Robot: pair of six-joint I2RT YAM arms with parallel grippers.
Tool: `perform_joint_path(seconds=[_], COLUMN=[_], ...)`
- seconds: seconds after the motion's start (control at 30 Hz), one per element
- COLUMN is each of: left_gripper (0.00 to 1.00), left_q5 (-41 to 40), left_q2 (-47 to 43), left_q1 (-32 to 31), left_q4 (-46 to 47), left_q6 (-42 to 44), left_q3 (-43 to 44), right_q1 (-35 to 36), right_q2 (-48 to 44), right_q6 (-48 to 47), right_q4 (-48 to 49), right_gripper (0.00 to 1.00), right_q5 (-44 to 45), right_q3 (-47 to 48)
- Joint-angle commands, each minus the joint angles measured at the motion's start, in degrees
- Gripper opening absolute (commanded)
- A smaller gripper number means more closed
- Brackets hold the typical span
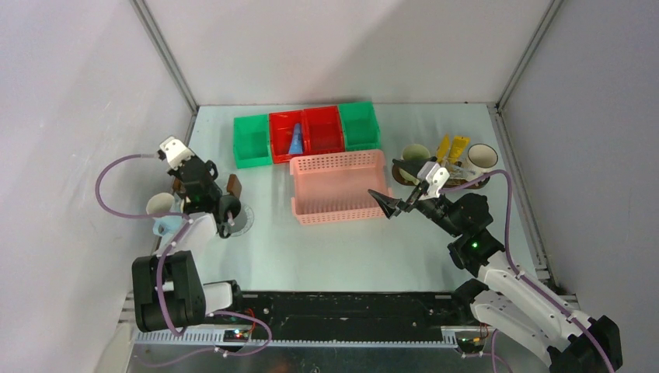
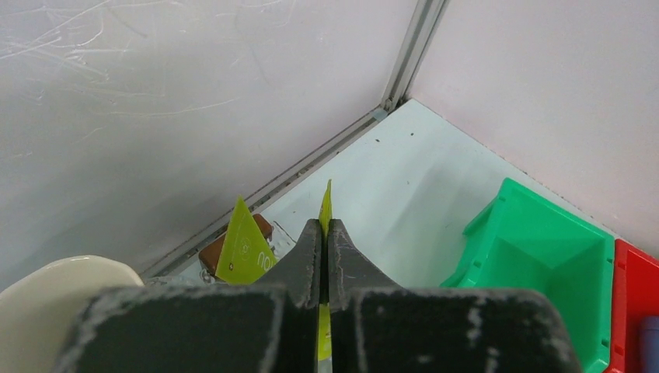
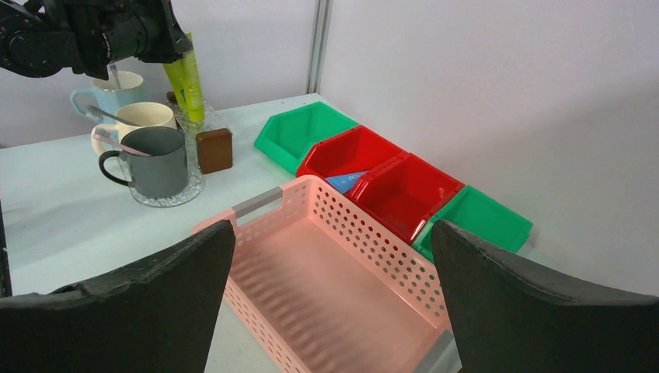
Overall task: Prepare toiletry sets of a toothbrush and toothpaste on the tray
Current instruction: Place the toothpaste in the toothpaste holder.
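Note:
My left gripper (image 2: pixel 325 233) is shut on the flat end of a yellow-green tube (image 2: pixel 326 203), seen edge-on between the fingers. A second yellow-green tube end (image 2: pixel 245 247) shows just left of them. From the right wrist view that tube (image 3: pixel 186 78) hangs upright behind a dark mug (image 3: pixel 155 165) and a cream mug (image 3: pixel 144 116), each with a brush in it; a pale blue mug (image 3: pixel 109 84) stands behind. The tray (image 1: pixel 402 174) at the right carries an olive mug (image 1: pixel 414 154), a white mug (image 1: pixel 482 157) and yellow tubes (image 1: pixel 457 148). My right gripper (image 1: pixel 398 200) is open over the basket's right end.
A pink lattice basket (image 3: pixel 326 272) lies below my right fingers. Green and red bins (image 1: pixel 307 134) line the back, with a blue tube (image 1: pixel 296 141) in one red bin. A brown block (image 3: pixel 214 149) and a clear patterned disc (image 3: pixel 167 198) sit by the left mugs. Walls stand close on the left and at the back.

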Motion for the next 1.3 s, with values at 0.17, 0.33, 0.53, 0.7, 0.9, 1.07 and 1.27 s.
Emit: perform_joint_path(seconds=[0.17,0.33,0.53,0.7,0.9,1.07,1.27], left_gripper=[0.00,0.00,0.00,0.00,0.00,0.00,0.01], left_q5=[-2.80,-2.73,-2.86,-2.09,-1.26,-0.14,-0.13], left_q2=[-0.14,-0.65,0.07,0.51,2.12,3.76,4.37], left_q1=[0.86,0.82,0.89,0.90,1.00,0.97,0.99], left_q4=[3.22,3.37,4.60,4.94,7.07,9.39,9.18], left_q6=[1.45,3.28,3.99,3.33,4.18,3.66,1.98], left_q3=[-0.82,1.10,2.13,1.91,1.23,0.59,-0.31], right_q1=[-0.10,-0.10,-0.10,-0.10,-0.02,-0.02,-0.04], right_q2=[-0.57,-0.44,-0.54,-0.50,-0.34,-0.37,-0.47], right_q6=[-1.17,-1.03,-0.96,-0.82,-0.76,-0.82,-1.13], right_q4=[1.02,1.41,1.33,1.35,1.14,1.15,1.00], right_gripper=[0.99,1.00,0.99,0.99,0.99,0.99,1.00], right_q5=[0.83,0.75,0.57,0.49,0.31,0.23,0.30], right_q3=[-0.10,-0.10,-0.10,-0.10,-0.10,-0.12,-0.41])
